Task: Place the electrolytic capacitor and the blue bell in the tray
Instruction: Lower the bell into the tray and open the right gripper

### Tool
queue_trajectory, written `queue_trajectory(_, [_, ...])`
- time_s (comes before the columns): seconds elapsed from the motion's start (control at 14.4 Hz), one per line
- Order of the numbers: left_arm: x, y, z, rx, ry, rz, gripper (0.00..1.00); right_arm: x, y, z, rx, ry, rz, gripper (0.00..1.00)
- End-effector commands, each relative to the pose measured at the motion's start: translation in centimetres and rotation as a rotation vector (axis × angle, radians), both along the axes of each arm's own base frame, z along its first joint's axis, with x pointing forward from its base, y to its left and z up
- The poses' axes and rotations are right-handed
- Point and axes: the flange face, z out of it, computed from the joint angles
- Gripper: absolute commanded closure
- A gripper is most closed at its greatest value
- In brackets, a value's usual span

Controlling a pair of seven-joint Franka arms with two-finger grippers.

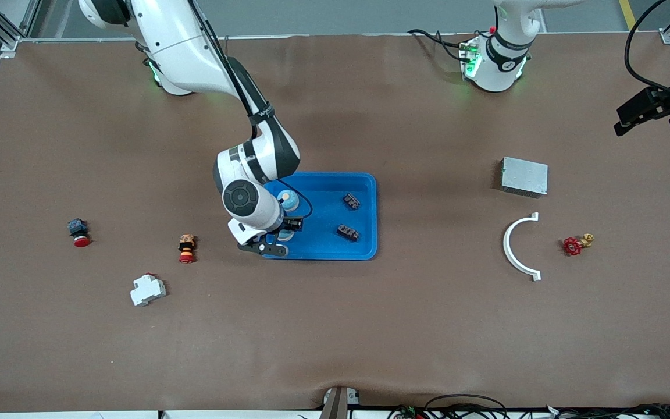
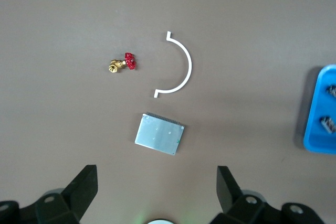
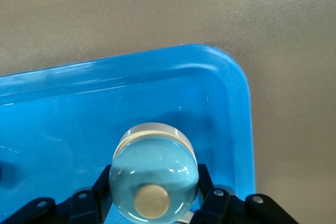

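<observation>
Blue bell (image 3: 154, 179): domed, pale blue, with a brass-coloured button on top; held between the fingers of the right gripper (image 1: 284, 233) over the blue tray (image 1: 367, 221), at the corner toward the right arm's end and nearer the front camera. Whether it touches the tray floor cannot be told.

Second blue bell: a pale blue dome with a pale top, standing upright in the tray, farther from the front camera than the right gripper.

Also in the tray: two small dark electrolytic capacitors, well apart from the bells.

Right arm: reaches from its base down over the tray, wrist bent, fingers closed on the bell's sides. The front view hides most of the bell under the wrist; the right wrist view shows it plainly.

Left gripper (image 2: 157, 182): raised over the left arm's end of the table, waiting, fingers spread wide, holding nothing. Its wrist view shows below it a grey metal box (image 2: 159, 134), a white curved bracket (image 2: 187, 66) and a red-handled brass valve (image 2: 123, 64).

Toward the right arm's end: two red push buttons (image 1: 79, 233) and a white circuit breaker (image 1: 148, 289).
</observation>
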Motion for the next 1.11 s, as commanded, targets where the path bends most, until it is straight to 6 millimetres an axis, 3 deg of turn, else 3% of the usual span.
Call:
queue_trajectory(0.0, [-1.0, -0.2, 0.7, -0.019, 0.000, -0.037, 0.00, 0.3, 0.3, -0.2, -0.022, -0.016, 0.016, 0.79])
queue_trajectory(0.14, [-0.9, 0.0, 1.0, -0.020, -0.008, -0.034, 0.00, 0.2, 0.6, -0.7, -0.021, -0.028, 0.020, 0.75])
queue_trajectory(0.21, [-0.6, -0.1, 0.7, -0.020, -0.001, -0.032, 0.00, 0.2, 0.5, -0.8, -0.023, -0.027, 0.019, 0.66])
queue_trajectory(0.35, [-0.3, 0.1, 0.5, -0.018, -0.004, -0.029, 0.00, 0.2, 0.5, -0.8, -0.023, -0.027, 0.019, 0.28])
queue_trajectory(0.42, [-0.2, -0.2, 0.5, -0.016, -0.004, -0.037, 0.00, 0.3, 0.5, -0.7, -0.023, -0.029, 0.023, 0.00])
queue_trajectory(0.62, [0.0, -0.5, 0.1, -0.003, 0.001, -0.041, 0.00, 0.6, 0.2, 0.2, -0.035, -0.034, 0.035, 0.00])
queue_trajectory(0.83, [-0.4, -0.5, 0.2, -0.005, 0.000, -0.040, 0.00, 0.6, -0.2, 2.4, -0.045, 0.052, 0.037, 0.00])
queue_trajectory(0.9, [-0.6, -0.3, 0.1, -0.003, 0.003, -0.038, 0.00, 0.8, -0.6, 3.7, -0.047, 0.077, 0.034, 0.00])
queue_trajectory(1.04, [-0.5, -0.2, 0.1, -0.004, 0.002, -0.036, 0.00, 1.1, -2.1, 8.3, -0.022, 0.094, 0.038, 0.00])
